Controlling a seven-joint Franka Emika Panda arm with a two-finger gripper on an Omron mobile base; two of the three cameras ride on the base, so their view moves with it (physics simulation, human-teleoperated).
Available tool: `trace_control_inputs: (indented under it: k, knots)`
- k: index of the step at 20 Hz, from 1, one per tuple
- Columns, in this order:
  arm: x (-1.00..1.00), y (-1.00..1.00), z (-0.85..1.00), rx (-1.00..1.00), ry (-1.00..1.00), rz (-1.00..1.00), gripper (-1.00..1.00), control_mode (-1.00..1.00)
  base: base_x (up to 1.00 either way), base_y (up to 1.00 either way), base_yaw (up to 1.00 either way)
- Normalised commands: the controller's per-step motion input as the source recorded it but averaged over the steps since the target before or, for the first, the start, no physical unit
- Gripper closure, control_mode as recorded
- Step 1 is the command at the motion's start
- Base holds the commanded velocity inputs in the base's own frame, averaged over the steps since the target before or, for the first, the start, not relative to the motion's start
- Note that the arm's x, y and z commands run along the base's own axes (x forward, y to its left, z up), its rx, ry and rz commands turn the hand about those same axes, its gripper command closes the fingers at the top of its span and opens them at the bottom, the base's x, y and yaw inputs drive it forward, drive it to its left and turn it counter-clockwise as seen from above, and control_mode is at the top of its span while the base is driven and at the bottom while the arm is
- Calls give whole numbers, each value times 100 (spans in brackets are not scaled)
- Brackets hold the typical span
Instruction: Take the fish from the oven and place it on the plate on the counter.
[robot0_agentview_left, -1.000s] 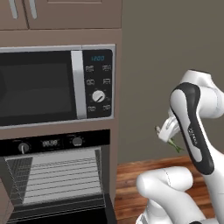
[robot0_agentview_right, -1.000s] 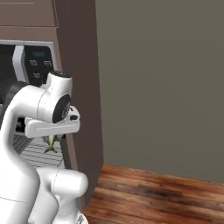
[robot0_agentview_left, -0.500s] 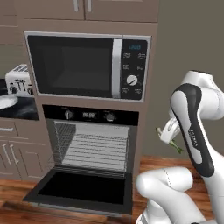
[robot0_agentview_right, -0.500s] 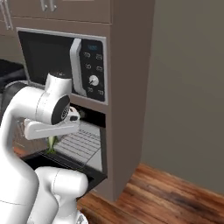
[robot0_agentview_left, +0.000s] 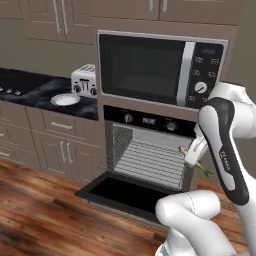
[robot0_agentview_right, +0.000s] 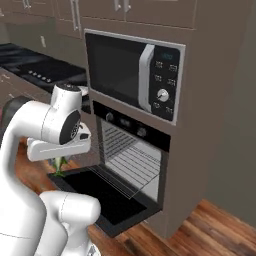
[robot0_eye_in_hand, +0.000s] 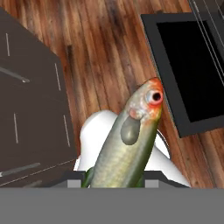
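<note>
My gripper (robot0_eye_in_hand: 114, 180) is shut on the fish (robot0_eye_in_hand: 129, 140), a slender yellowish-green fish with an orange-tinged head that points away from the hand over the wood floor. In the left base view the gripper (robot0_agentview_left: 192, 154) hangs in front of the right side of the oven (robot0_agentview_left: 150, 155), the fish's green tail (robot0_agentview_left: 205, 170) sticking out below it. The oven's door (robot0_agentview_left: 125, 192) lies folded down and its wire racks show. The fish (robot0_agentview_right: 60, 164) also dangles under the hand left of the oven (robot0_agentview_right: 132, 150). The plate (robot0_agentview_left: 65, 99) sits on the counter (robot0_agentview_left: 40, 92) left of the oven.
A silver toaster (robot0_agentview_left: 84, 80) stands behind the plate. A microwave (robot0_agentview_left: 160, 67) sits above the oven. Brown drawers (robot0_agentview_left: 60, 145) run under the counter, and a dark cabinet (robot0_eye_in_hand: 30, 109) is close on the hand's left. Wood floor (robot0_agentview_left: 45, 215) lies before the lowered door.
The whole picture has shifted, so the base has moved: the oven slid right in the left base view and the counter, toaster and plate came into sight. The arm keeps its pose, fish still held.
</note>
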Motion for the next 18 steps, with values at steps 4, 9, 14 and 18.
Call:
trace_control_inputs:
  k: [4,9,14,18]
  knots:
    - [0,0,0,0,0,0,100,100,85,89,13]
    - [0,0,0,0,0,0,100,100,72,96,9]
    - [0,0,0,0,0,0,100,100,63,100,2]
    - [0,0,0,0,0,0,100,100,78,99,-1]
